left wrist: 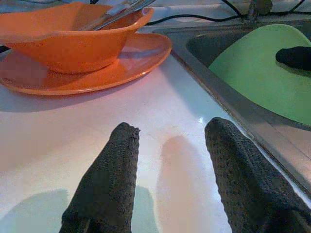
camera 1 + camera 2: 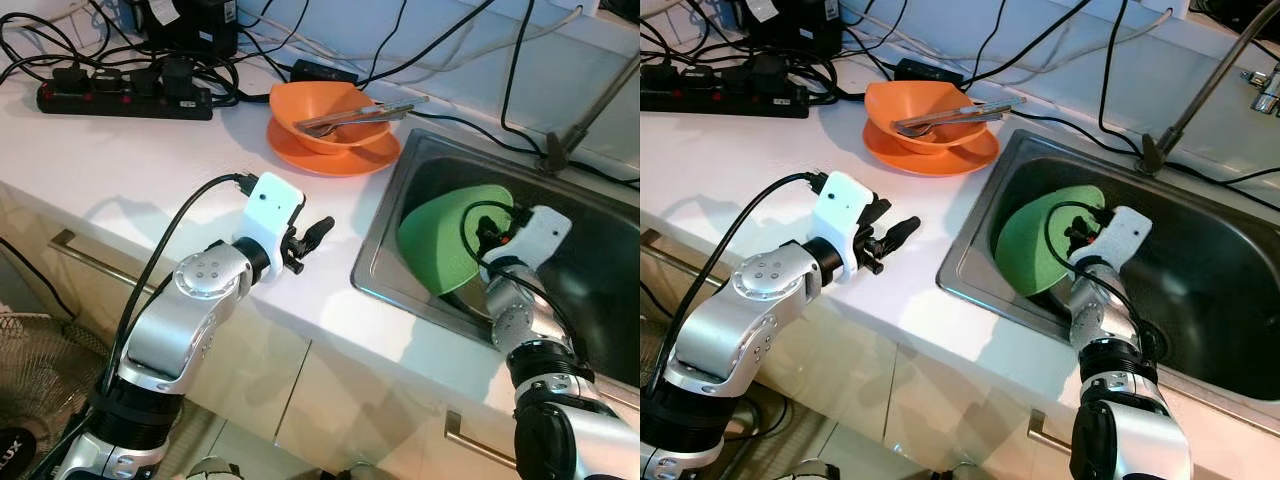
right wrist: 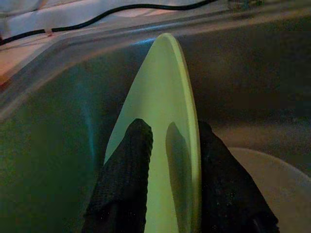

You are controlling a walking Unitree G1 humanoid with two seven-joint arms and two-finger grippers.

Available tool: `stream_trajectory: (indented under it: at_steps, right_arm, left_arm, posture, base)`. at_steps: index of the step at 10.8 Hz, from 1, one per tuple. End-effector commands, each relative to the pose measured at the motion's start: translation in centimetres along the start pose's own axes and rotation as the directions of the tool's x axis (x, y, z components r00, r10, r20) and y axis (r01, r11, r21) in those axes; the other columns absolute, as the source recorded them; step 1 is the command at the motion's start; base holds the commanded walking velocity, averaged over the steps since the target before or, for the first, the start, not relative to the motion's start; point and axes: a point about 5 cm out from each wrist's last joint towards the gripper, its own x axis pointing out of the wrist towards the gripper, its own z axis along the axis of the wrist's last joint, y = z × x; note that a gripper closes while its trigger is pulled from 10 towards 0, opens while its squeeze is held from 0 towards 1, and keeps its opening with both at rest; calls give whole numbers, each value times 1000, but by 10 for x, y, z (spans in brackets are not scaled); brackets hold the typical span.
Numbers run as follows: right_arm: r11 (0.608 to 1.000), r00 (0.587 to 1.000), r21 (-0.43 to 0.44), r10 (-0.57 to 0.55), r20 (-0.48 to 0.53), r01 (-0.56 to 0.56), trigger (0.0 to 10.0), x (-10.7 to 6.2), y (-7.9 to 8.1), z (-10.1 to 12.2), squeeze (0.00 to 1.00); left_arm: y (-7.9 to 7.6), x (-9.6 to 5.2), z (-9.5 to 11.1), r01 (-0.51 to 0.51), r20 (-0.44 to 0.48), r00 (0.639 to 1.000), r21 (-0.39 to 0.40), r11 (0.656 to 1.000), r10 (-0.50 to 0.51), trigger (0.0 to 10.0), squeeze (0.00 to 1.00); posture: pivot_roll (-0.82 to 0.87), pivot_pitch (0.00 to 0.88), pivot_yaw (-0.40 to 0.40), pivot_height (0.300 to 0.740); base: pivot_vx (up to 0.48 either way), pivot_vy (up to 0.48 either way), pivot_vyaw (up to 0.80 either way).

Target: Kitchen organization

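At centre right, the right gripper (image 3: 170, 160) was open around the rim of a green plate (image 2: 450, 235) standing tilted in the steel sink (image 2: 390, 200). The left gripper (image 2: 312, 240) hovered over the white countertop (image 2: 120, 165) at centre frame, fingers apart, near the orange bowl (image 2: 320, 115) and orange plate (image 2: 330, 158) at upper centre.

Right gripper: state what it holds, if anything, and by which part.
The right gripper holds nothing; its open fingers straddle the rim of the green plate, tilted on edge inside the sink. The left gripper is open, holding nothing.

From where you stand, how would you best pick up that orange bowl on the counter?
By its near rim, I think, coming from the left gripper side. The orange bowl sits upright on an orange plate, with cutlery lying across it toward the sink side.
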Motion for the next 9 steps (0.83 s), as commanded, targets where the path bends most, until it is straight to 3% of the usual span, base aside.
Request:
stream_trajectory:
  at_steps: [1, 2, 3, 4, 5, 9]
  right_arm:
    - [1000, 999, -17, -2, 42, 3, 10000, 3, 0, 13, 0]
    - [1000, 998, -21, -3, 59, 4, 10000, 4, 1, 18, 0]
    - [999, 997, -44, -8, 75, 12, 10000, 5, 0, 20, 1000]
    - [995, 996, -98, -15, 93, 24, 10000, 5, 0, 22, 1000]
    - [991, 995, -129, -6, 103, 20, 10000, 5, 2, 24, 0]
    - [986, 992, -164, -15, 122, 35, 10000, 4, 1, 25, 0]
  left_arm:
    - [-5, 1, 4, 22, 16, 1000, 15, 1000, -22, 10000, 0]
    - [-5, 1, 4, 21, 15, 1000, 14, 1000, -21, 10000, 0]
    - [-5, 1, 4, 19, 15, 1000, 12, 1000, -19, 10000, 0]
    - [-6, 1, 3, 19, 14, 1000, 12, 1000, -19, 10000, 0]
    - [-6, 2, 2, 20, 13, 1000, 12, 1000, -20, 10000, 0]
    - [-7, 2, 1, 21, 9, 1000, 10, 1000, -21, 10000, 0]
  posture:
    - [64, 44, -174, 740]
    - [60, 48, -172, 740]
    - [60, 50, -172, 740]
    - [60, 50, -172, 740]
    - [59, 49, -171, 740]
    - [57, 52, -169, 740]
  base:
    - [0, 0, 0]
    - [0, 0, 0]
    - [0, 0, 0]
    - [0, 0, 0]
    - [0, 0, 0]
    - [0, 0, 0]
